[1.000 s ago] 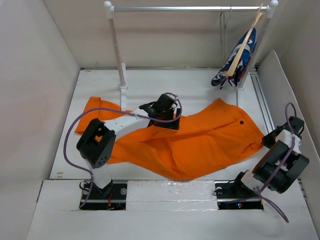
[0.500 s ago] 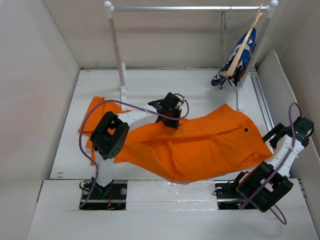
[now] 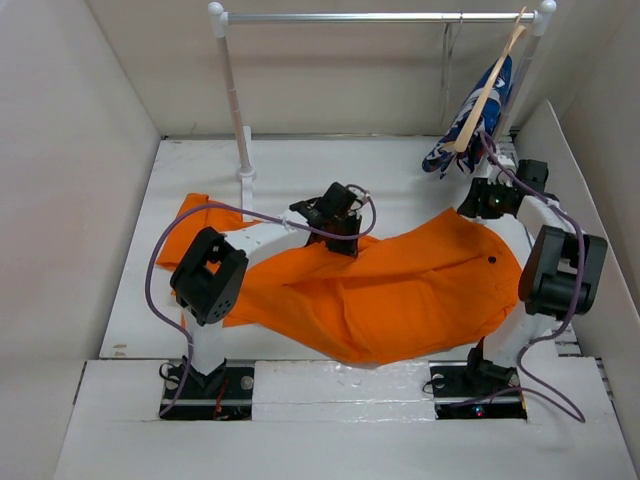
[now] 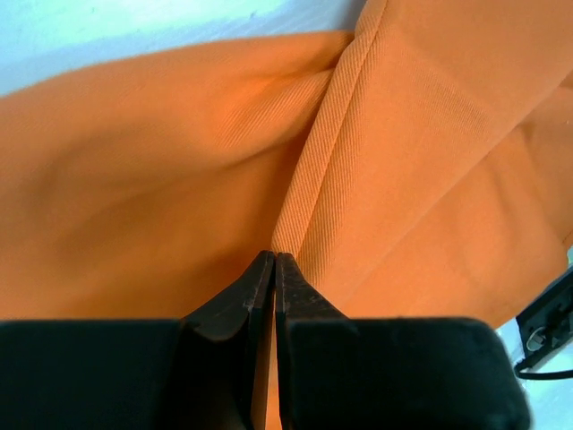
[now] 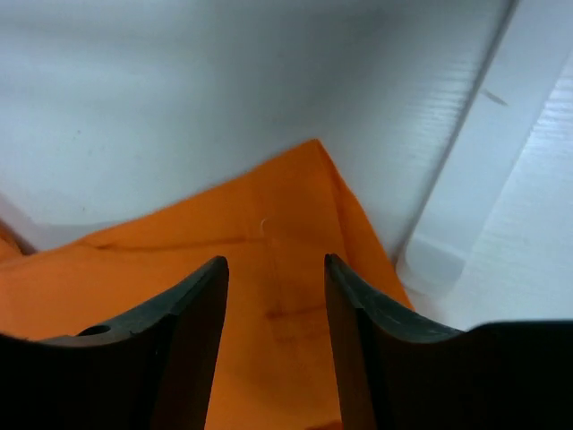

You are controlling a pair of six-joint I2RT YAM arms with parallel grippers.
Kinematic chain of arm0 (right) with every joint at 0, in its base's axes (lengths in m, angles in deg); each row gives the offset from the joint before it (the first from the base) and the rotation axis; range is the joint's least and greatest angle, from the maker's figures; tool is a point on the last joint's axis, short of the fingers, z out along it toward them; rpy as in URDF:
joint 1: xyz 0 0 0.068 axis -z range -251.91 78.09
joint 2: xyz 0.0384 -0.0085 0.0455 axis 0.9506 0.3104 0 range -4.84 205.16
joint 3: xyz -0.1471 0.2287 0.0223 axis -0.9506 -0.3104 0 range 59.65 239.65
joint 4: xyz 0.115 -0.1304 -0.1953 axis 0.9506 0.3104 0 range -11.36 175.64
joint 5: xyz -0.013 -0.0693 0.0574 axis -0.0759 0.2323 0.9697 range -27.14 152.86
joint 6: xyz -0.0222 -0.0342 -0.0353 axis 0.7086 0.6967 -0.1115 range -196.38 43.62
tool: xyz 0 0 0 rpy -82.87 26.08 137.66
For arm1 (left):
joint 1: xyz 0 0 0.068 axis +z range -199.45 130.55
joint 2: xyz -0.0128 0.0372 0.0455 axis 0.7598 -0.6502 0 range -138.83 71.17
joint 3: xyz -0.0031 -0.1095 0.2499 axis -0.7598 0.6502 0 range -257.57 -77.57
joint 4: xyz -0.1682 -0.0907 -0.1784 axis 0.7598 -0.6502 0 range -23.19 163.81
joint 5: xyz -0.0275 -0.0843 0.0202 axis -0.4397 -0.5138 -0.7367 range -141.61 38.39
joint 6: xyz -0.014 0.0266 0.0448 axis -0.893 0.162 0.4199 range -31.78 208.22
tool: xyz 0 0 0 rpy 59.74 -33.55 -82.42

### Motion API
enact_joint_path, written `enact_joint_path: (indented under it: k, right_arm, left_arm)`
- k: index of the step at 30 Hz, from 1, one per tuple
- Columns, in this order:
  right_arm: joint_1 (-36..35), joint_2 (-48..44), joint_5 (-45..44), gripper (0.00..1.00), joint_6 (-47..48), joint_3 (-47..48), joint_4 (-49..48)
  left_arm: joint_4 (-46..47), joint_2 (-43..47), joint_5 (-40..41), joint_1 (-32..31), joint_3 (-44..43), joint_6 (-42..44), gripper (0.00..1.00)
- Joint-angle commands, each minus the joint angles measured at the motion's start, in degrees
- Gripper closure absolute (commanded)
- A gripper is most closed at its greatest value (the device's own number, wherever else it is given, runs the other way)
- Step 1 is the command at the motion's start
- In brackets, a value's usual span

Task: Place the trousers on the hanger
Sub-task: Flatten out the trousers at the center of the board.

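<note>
The top external camera looks steeply down from above the near edge of the table [image 3: 300,165], taking in all of it up to the clothes rail [image 3: 380,17]. The left wrist camera faces along the fingers of the left gripper [image 4: 275,258], very close to the trousers [image 4: 403,134] filling most of the view beyond the tips. The right wrist camera looks past the right gripper [image 5: 273,262] at a trouser corner ahead of the tips; all three share that cloth

Top cam: hanger [image 3: 447,60] too thin to make out shape, lower part lost behind garment [image 3: 480,110]. Left arm [image 3: 250,240] covers part of trousers [image 3: 400,290] and the left gripper [image 4: 274,264] tips; right gripper [image 5: 273,269] visible there by the trousers' far right corner. Wrist cams: trousers cut off at frame edges.
</note>
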Motion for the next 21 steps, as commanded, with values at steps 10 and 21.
enact_joint_path:
  k: [10,21]
  right_arm:
    - [-4.4,9.5,-2.5,0.3,-3.1,5.5,-11.4]
    - [-6.2,12.9,-10.6,0.29,-10.0,4.3,-7.6]
  left_arm:
    - [-2.8,6.6,1.1,0.0,3.2,-2.8,1.0]
    - [-5.3,9.4,7.8,0.0,0.7,-2.4,0.74]
